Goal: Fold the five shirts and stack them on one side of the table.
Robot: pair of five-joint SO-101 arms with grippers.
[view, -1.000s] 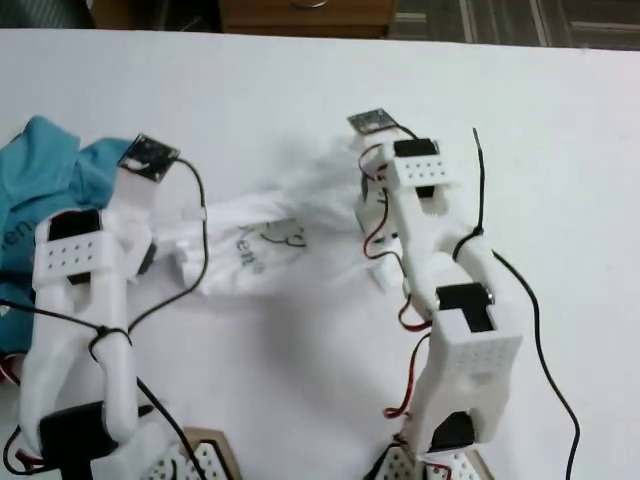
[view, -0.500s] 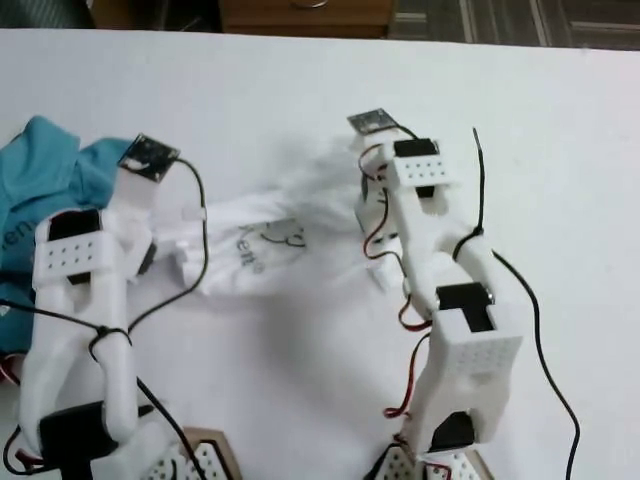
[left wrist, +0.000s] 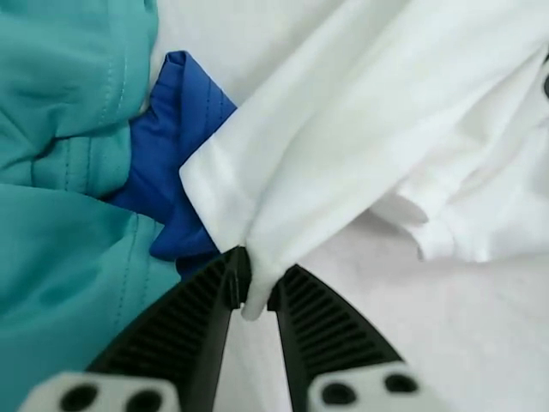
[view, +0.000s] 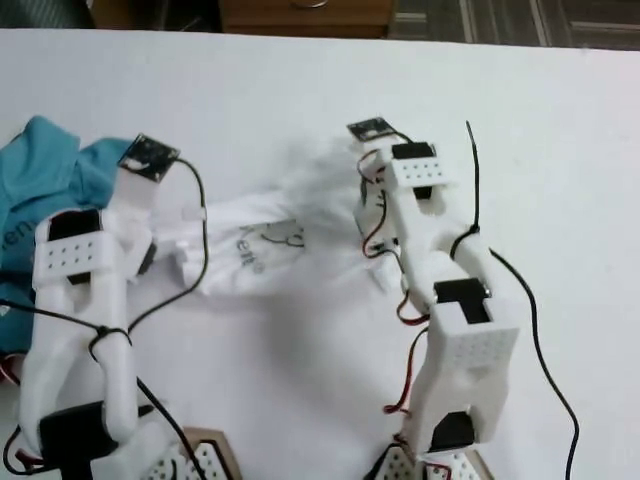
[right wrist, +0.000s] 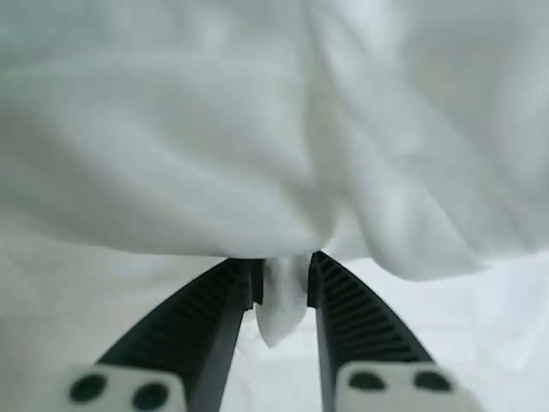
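Two claws of mine are clamped on one white shirt [view: 268, 238], which lies stretched and rumpled across the middle of the white tabletop [view: 250, 80]. My left claw [left wrist: 256, 290] is nearly closed, its black jaws pinching a corner of the shirt with only the cloth's thickness between them. My right claw [right wrist: 281, 276] is likewise squeezed down on a fold at the shirt's other end, and a small tab of white fabric pokes out between the jaws. The shirt spans from one claw to the other. Beside my left claw, toward the tabletop's left side, a teal shirt [left wrist: 60, 94] lies in a loose heap. A piece of blue shirt [left wrist: 176, 137] shows between it and the white one, touching both.
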